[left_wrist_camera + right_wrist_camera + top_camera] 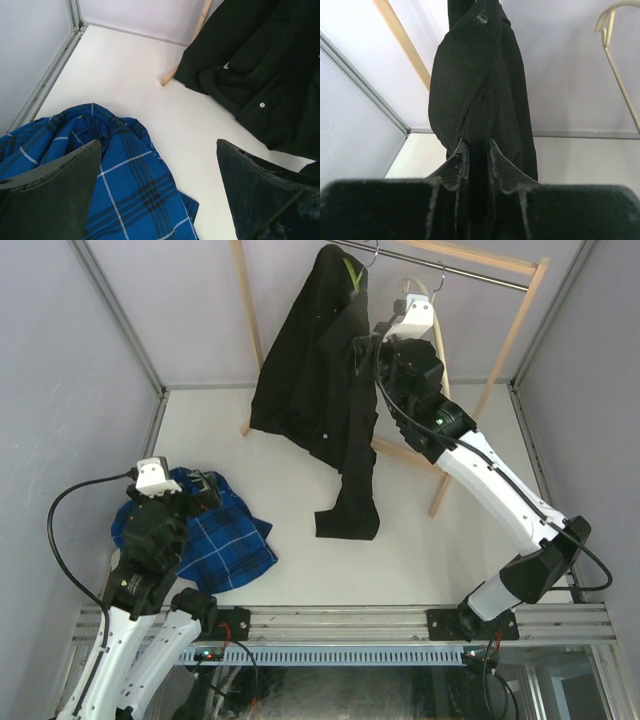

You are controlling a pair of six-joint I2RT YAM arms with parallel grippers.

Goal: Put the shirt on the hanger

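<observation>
Here, right gripper [478, 146] pinches the shirt [480, 85] (hanging from the rail [460, 270]); left gripper [157, 150] gapes wide.

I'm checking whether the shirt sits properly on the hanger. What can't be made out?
- Top view: green hanger mostly covered by the black shirt.
- Right wrist view: too close to tell which part the right fingers pinch.
- Left wrist view: edge cuts off the shirt.

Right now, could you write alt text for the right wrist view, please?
The right gripper is shut on a fold of the hanging black shirt. A cream hanger shows upper right, a wooden rack post upper left.
</observation>
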